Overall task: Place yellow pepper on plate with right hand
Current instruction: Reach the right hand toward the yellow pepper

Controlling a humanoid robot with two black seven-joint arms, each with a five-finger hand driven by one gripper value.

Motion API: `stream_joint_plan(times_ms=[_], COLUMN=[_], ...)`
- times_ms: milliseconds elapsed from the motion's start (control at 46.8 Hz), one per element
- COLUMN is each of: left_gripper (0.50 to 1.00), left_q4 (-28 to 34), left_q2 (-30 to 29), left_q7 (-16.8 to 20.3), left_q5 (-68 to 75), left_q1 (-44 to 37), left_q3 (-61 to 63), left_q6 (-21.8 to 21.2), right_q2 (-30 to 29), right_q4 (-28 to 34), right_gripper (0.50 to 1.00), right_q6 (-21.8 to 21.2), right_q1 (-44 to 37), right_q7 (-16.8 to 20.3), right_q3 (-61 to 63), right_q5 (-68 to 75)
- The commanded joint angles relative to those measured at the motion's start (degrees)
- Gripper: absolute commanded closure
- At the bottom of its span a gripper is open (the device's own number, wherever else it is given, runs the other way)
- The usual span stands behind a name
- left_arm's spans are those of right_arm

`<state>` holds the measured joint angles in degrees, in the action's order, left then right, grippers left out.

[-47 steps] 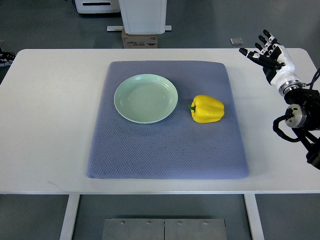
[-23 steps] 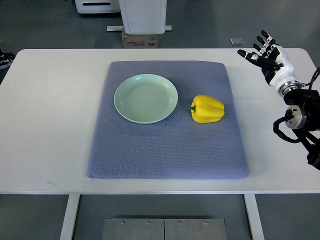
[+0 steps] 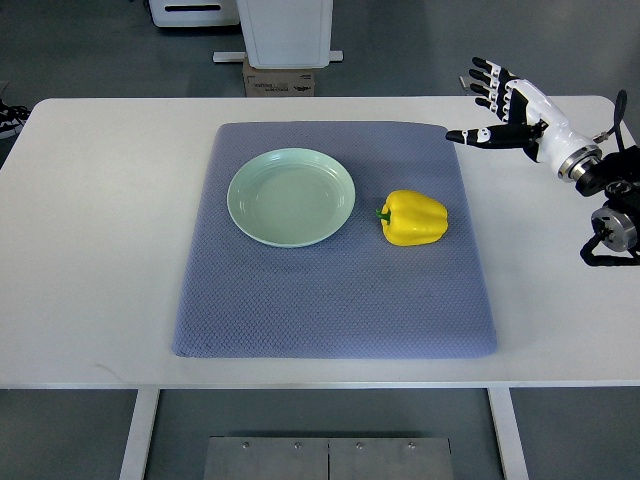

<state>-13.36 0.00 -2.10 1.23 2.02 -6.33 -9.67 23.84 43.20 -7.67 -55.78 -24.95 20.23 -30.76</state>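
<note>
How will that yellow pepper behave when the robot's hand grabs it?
The yellow pepper lies on its side on the textured mat, so it probably won't roll far. Its glossy, lobed skin may be slippery for the fingers of the open right hand. It is likely firm and light.

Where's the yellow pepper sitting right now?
In the top view the pepper lies on the blue mat, right of centre, just right of the green plate without touching it. The open right hand is up and to its right.
</note>
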Motion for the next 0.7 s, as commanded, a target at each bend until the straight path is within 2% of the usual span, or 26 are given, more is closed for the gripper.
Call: stream_joint_plan(times_ms=[0, 235, 406, 683], left_gripper=[0.500, 0.500, 0.500, 0.500], left_q4=[0.00, 0.00, 0.00, 0.00], left_q2=[0.00, 0.00, 0.00, 0.00], left_q7=[-0.01, -0.01, -0.01, -0.01], left_q5=[0.00, 0.00, 0.00, 0.00], left_q1=[0.00, 0.00, 0.00, 0.00], left_q3=[0.00, 0.00, 0.00, 0.00], left_q6=[0.00, 0.00, 0.00, 0.00], right_q2=[0.94, 1.91, 1.91, 1.82], right_q4=[1.09, 5.05, 5.49, 5.32], right_gripper=[0.500, 0.500, 0.500, 0.500], right_q6=[-1.21, -1.47, -1.47, -1.38], right_q1=[-0.82, -2.67, -3.11, -5.74], right_q7=[-0.37, -0.46, -1.86, -1.95], right_q3=[-1.42, -5.11, -7.04, -12.93], right_q5=[-2.10, -8.60, -11.95, -15.20])
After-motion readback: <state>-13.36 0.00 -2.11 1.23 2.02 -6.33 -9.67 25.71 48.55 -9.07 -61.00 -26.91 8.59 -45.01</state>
